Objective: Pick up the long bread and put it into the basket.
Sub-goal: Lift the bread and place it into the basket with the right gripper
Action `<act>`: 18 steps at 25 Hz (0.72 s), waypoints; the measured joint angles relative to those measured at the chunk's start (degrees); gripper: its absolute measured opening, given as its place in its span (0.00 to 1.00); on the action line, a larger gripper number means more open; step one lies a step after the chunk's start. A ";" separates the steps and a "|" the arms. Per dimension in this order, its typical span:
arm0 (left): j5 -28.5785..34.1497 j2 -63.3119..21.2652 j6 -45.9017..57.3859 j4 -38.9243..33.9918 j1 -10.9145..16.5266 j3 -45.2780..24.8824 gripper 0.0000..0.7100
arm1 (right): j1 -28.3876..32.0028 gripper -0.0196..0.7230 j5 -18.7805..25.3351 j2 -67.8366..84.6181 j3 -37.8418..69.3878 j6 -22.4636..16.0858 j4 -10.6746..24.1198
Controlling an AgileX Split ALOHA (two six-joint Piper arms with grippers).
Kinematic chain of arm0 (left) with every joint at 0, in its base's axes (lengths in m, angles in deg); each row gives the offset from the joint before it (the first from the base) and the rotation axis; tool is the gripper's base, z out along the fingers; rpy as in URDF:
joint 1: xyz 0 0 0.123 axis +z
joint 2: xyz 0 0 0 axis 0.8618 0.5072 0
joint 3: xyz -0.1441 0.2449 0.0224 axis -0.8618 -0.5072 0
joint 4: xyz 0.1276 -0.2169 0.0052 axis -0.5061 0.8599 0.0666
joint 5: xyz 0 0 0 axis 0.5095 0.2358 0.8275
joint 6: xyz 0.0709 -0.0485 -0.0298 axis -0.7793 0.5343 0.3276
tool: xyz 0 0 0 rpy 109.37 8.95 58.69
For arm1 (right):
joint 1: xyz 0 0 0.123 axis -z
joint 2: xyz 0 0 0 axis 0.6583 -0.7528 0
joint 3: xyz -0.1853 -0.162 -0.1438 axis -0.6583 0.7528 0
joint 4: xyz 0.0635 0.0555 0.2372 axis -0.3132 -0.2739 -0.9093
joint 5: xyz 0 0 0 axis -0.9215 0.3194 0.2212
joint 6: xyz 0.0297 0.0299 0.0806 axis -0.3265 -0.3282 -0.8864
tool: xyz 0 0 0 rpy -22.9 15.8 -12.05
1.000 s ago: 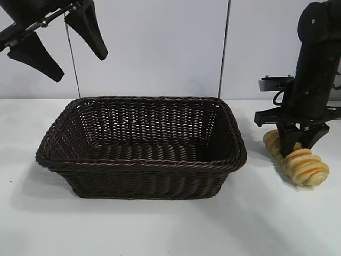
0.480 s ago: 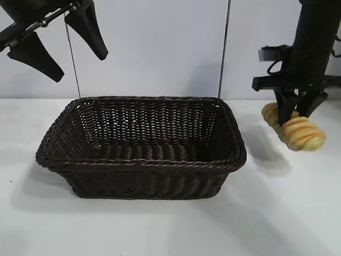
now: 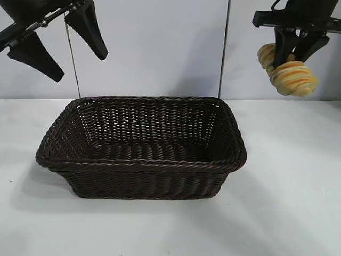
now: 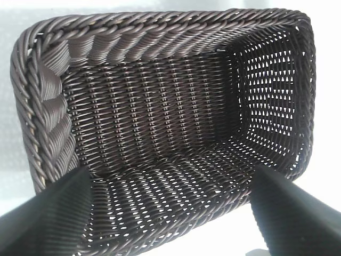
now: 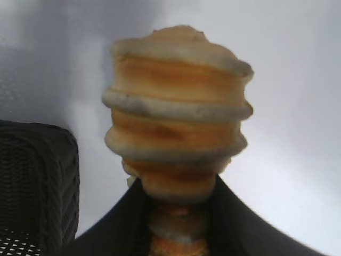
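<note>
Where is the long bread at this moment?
In the exterior view, the long bread hangs at upper right, held by the right gripper, above the table and right of the basket.

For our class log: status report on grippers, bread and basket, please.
Right gripper clamps long bread, airborne right of basket. Left gripper open above basket's left. Path clear.

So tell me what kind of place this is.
Probably a robot test bench: a plain white table against a blank wall, two robot grippers overhead, and just a wicker basket and a long bread as props.
</note>
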 joint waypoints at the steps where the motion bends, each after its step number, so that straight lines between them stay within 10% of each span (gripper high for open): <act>1: 0.00 0.00 0.00 0.00 0.00 0.00 0.84 | -0.33 0.32 0.00 0.00 0.00 0.00 -0.68; 18: 0.00 0.00 0.00 0.00 0.00 0.00 0.84 | -20.14 0.32 0.06 -0.07 0.00 1.38 -0.07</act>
